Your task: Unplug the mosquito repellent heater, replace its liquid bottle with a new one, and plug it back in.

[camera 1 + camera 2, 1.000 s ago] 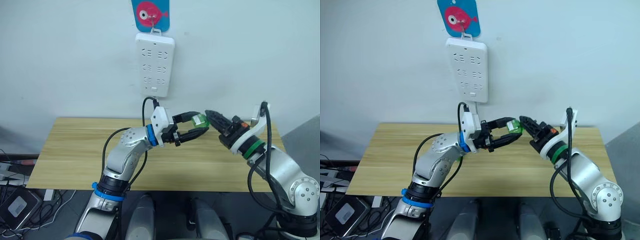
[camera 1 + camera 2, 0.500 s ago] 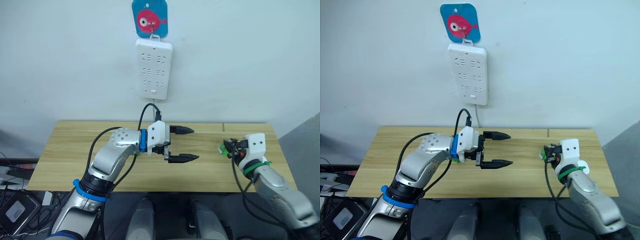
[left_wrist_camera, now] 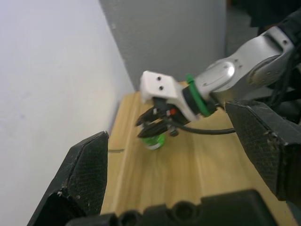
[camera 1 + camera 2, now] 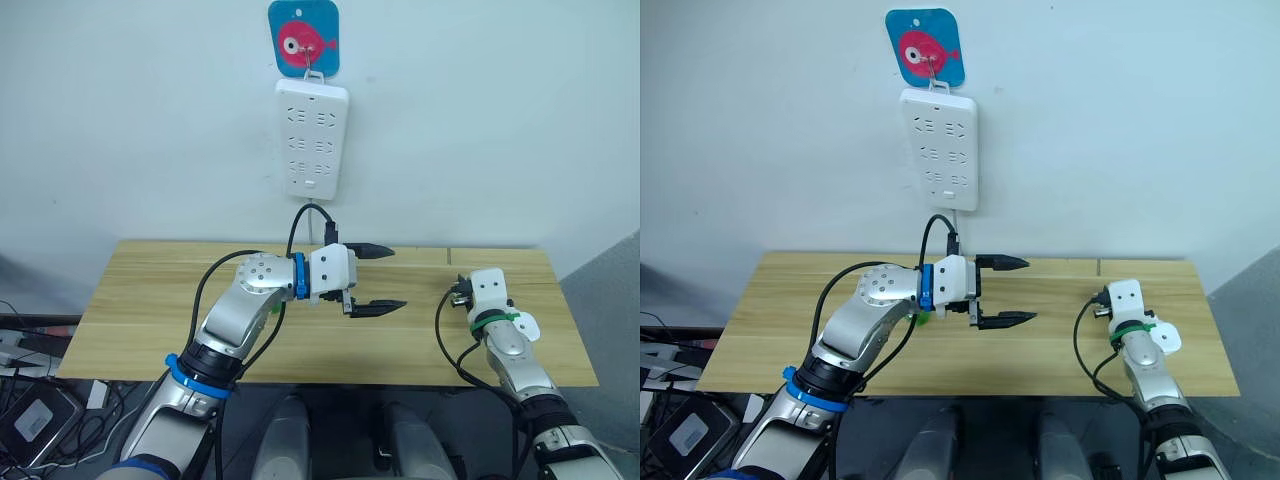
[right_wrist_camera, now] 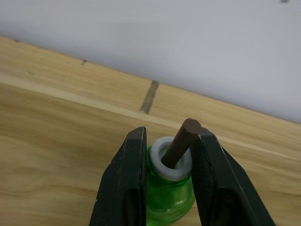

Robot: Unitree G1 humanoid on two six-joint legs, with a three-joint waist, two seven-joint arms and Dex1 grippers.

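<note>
A small green liquid bottle [image 5: 169, 200] with a white collar and a brown wick sits between the fingers of my right gripper [image 5: 170, 135], which is shut on its neck. It is held low at the right end of the wooden table [image 4: 150, 300]; I cannot tell whether it touches the wood. The left wrist view shows the same bottle [image 3: 154, 141] from the side. My left gripper [image 4: 393, 276] hovers open over the table's middle, holding nothing, its fingers pointing at the right arm. The mosquito repellent heater is out of view.
A white power strip [image 4: 312, 140] hangs on the wall behind the table from a blue hook plate [image 4: 303, 35] with a pink fish on it; nothing is plugged into its sockets. A bit of green [image 4: 924, 318] peeks out under my left forearm. Cables lie on the floor at the left.
A second ago my left gripper held the bottle up to the right gripper. The right gripper took it and carried it down to the table's right end. My left gripper opened and drew back slightly.
</note>
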